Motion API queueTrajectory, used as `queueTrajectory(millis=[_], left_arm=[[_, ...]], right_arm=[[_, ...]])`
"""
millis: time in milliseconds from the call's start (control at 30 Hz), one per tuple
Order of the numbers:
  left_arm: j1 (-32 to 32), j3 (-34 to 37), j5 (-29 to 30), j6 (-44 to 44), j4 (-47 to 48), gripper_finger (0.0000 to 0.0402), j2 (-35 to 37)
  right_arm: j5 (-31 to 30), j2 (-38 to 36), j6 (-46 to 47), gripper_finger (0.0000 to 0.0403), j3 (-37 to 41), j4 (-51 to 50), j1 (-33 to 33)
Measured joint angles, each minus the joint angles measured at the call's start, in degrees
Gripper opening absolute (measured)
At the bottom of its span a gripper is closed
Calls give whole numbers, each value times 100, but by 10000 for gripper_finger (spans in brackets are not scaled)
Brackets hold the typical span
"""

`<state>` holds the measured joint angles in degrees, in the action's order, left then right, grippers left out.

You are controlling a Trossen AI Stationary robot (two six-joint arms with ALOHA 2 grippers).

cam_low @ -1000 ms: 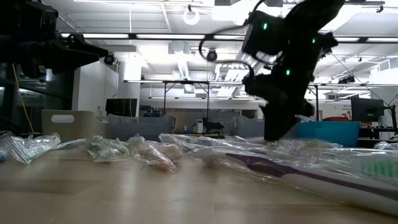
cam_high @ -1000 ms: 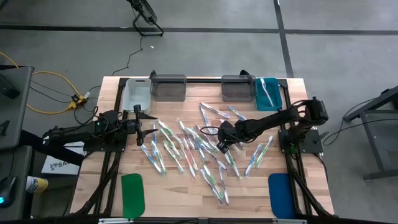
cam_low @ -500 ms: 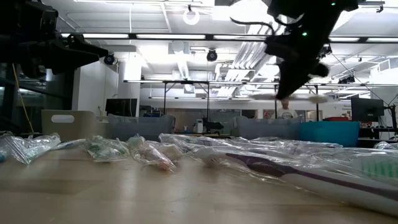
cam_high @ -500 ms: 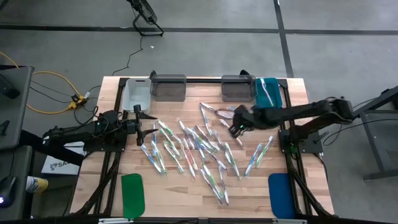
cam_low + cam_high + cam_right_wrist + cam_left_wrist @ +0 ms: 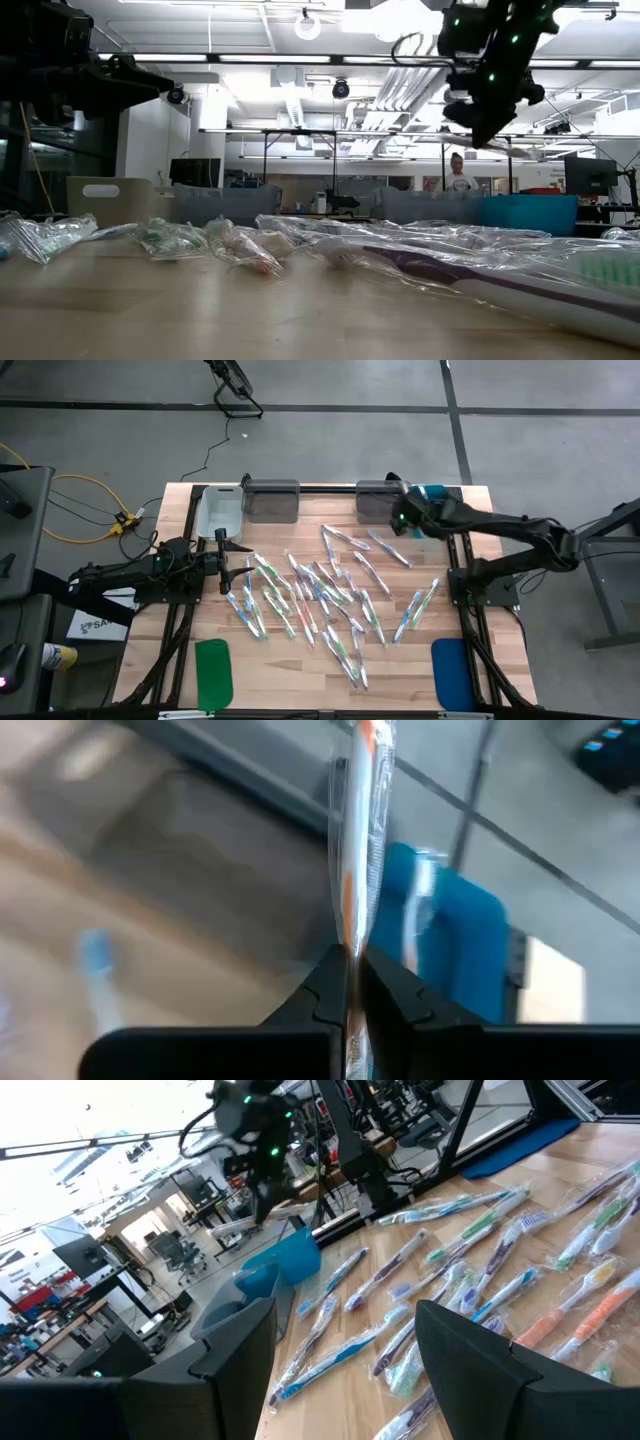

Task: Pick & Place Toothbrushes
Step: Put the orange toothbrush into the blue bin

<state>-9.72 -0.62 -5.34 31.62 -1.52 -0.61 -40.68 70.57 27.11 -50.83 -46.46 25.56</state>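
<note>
Several clear-wrapped toothbrushes [image 5: 320,595] with green, blue and pink accents lie flat and scattered over the middle of the wooden table. My right gripper [image 5: 403,517] hangs high over the far right of the table, beside the grey bin [image 5: 378,500] and the blue bin [image 5: 432,508]. It is shut on one wrapped toothbrush with orange accents [image 5: 358,840]. My left gripper [image 5: 345,1345] waits open at the left side of the pile [image 5: 228,555], touching nothing. My right gripper [image 5: 350,970] pinches the orange-accented wrapped toothbrush [image 5: 352,935] between its two fingers. The brush sticks out on both sides of the fingertips, roughly across them. It is lifted clear of the table and shows nearly level below the gripper in the low view [image 5: 510,150].
Along the far edge stand a whitish bin [image 5: 220,510], a grey bin [image 5: 270,500], a second grey bin and the blue bin, which holds a toothbrush. A green pad [image 5: 213,672] and a blue pad [image 5: 450,672] lie at the near corners. A person [image 5: 459,172] stands far behind.
My right gripper has risen from the middle of the pile with one toothbrush between its fingers. It has then swung up and toward the far right, ending beside the grey and blue bins. The toothbrush has been lifted clear of the table.
</note>
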Motion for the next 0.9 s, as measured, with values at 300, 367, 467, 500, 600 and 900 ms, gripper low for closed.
queueTrajectory(millis=[300,367,467,500,600,900], left_arm=[[0,0,0,2,0,232,1],[-1,0,0,1,0,232,0],[0,0,0,1,0,232,0],[-2,0,0,0,1,232,-1],[-2,0,0,0,0,232,1],[-2,0,2,0,0,232,1]], right_arm=[[-151,566,-623,10,0,263,1121],[-167,742,-714,10,0,379,1299],[-319,996,-841,10,-2,418,1511],[-343,1088,-935,10,-2,390,1565],[-458,1295,-1088,10,-2,272,1691],[-384,1619,-1544,10,-2,134,1917]])
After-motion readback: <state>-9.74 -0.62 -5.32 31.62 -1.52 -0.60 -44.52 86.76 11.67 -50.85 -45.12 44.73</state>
